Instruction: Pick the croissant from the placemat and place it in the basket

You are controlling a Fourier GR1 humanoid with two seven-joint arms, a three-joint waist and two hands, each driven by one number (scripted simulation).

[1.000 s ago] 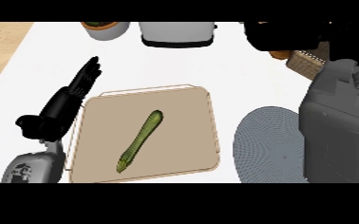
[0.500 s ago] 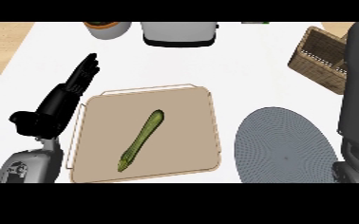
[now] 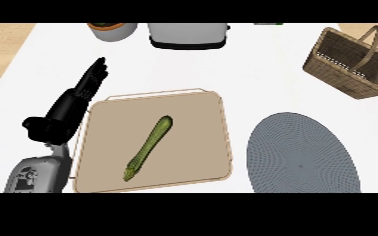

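Note:
A brown wicker basket point(image 3: 347, 62) with a handle stands at the far right, partly cut off by the view's edge. In front of it lies the round grey placemat point(image 3: 303, 155) with nothing on it. No croissant shows anywhere in the head view. My left hand point(image 3: 70, 105) rests open at the left, fingers straight and pointing away, beside the tan board. My right hand is out of view.
A tan square board point(image 3: 192, 130) in the middle carries a long green vegetable point(image 3: 148, 147). A white toaster point(image 3: 187, 34) and a grey pot point(image 3: 112, 30) stand along the back edge.
My right arm, which covered the basket and the placemat's right side a second ago, has pulled back out of view. The basket now is uncovered. The left hand shifted slightly.

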